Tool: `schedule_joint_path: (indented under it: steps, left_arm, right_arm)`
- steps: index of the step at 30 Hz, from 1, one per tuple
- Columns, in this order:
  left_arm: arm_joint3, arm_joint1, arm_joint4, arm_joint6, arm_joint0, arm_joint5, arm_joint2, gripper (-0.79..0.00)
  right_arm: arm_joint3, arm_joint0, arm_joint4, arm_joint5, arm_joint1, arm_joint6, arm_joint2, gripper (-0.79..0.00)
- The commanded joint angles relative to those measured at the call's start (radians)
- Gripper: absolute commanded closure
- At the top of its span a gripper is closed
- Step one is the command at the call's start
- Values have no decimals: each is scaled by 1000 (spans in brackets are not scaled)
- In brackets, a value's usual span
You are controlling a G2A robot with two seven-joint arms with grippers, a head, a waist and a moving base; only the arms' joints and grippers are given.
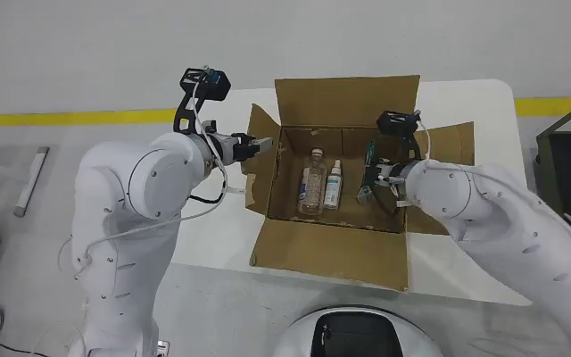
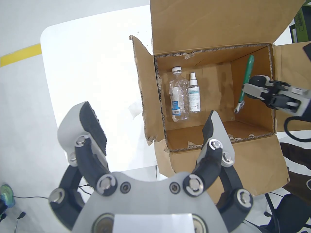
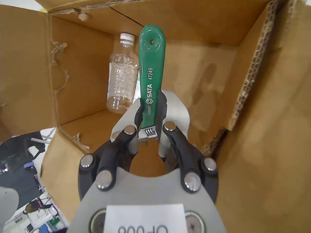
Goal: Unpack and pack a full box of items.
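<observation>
**Ana:** Closest up, the left gripper (image 2: 149,120) hangs over the white table (image 1: 473,98), just outside the left flap of the cardboard box (image 1: 330,250). Its fingers are spread wide and hold nothing.

**Ben:** What room is there inside?

**Ana:** All four flaps are folded outward and the left rim is ragged. A clear bottle (image 1: 312,183) lies on the floor by the left wall, with a spray bottle (image 1: 334,185) just beside it. A bare strip of floor runs to the right of them.

**Ben:** And the right side?

**Ana:** The right gripper (image 3: 150,112) is clamped on a green wrench (image 3: 151,73) near its head, close to the right wall. The wrench is tilted with its handle end uppermost.

**Ben:** Anything unclear?

**Ana:** The fingers partly hide the wrench head, and I cannot tell whether it touches the floor. That makes two bottles and one wrench.
</observation>
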Motion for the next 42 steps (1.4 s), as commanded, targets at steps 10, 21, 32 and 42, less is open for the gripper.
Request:
schedule_joint_path:
  steps: [10,21,32,42]
  left_arm:
    - [0,0,0,0,0,0,0,-785]
    - [0,0,0,0,0,0,0,-785]
    - [0,0,0,0,0,0,0,-785]
    - [0,0,0,0,0,0,0,-785]
  right_arm:
    - [195,225,122,148,-47,-147,-316,-302]
    - [207,385,331,178,-22,-177,-440,-382]
    - [-49,356,318,176,140,-176,-302,-526]
    - [-264,139,194,80,315,-79,80,-662]
